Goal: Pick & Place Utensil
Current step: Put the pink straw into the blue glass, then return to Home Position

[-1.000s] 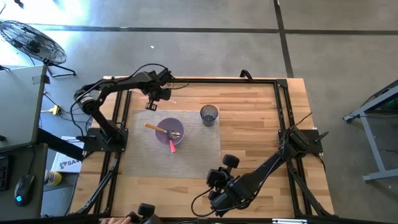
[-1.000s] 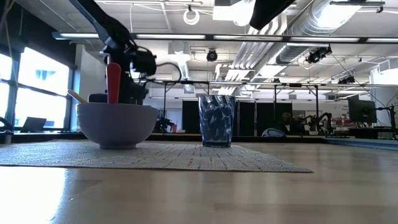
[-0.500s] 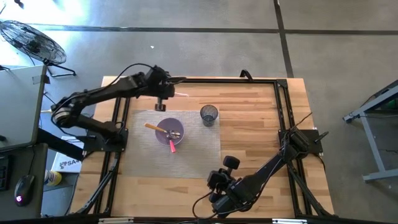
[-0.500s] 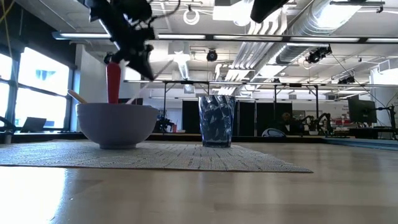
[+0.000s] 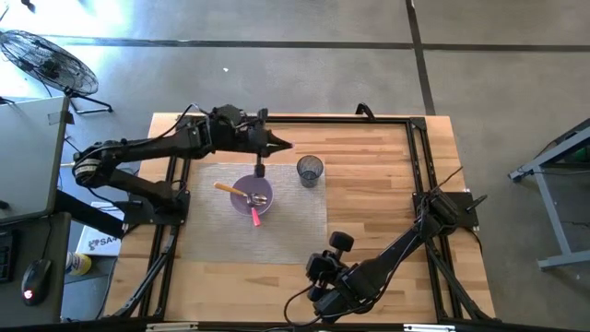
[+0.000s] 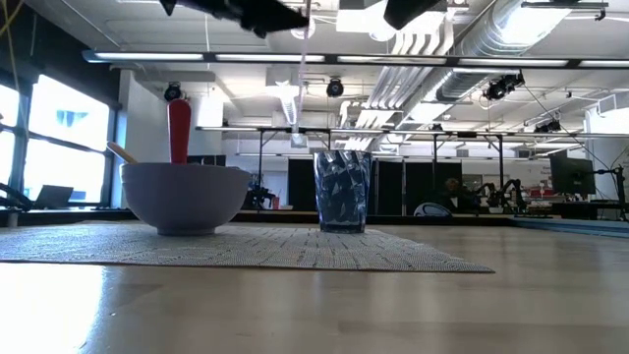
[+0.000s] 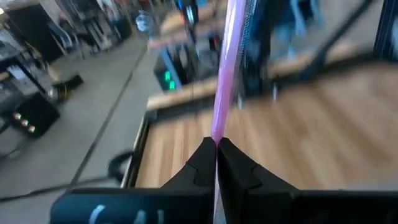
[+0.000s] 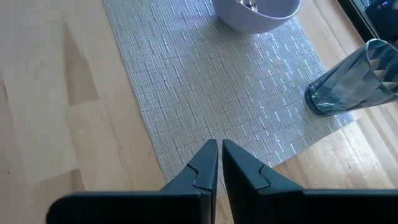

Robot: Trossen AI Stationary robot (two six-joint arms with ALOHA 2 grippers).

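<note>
My left gripper is high above the table's far part, between the lavender bowl and the dark cup, shut on a thin pink utensil. In the low view the utensil hangs upright, with its lower end up to the left of the cup. The bowl rests on the grey mat and holds a red-handled metal utensil and a wooden-handled one. My right gripper waits shut over the mat's near edge. My left gripper pinches the pink utensil's handle between its two shut fingertips. The handle runs on forward past the fingers. The utensil is lifted clear of the bowl and the table. In the low view it hangs nearly upright below the gripper.
The grey woven mat lies under the bowl, and the cup stands at its far right corner. A black frame rail runs round the table. Bare wood lies to the right of the mat. The right arm crosses the near right part.
My left gripper has risen from behind the bowl and moved toward the table's right, toward the cup, leaving the top of the low view. It has kept shut on the pink utensil, which now hangs upright to the left of the cup.
</note>
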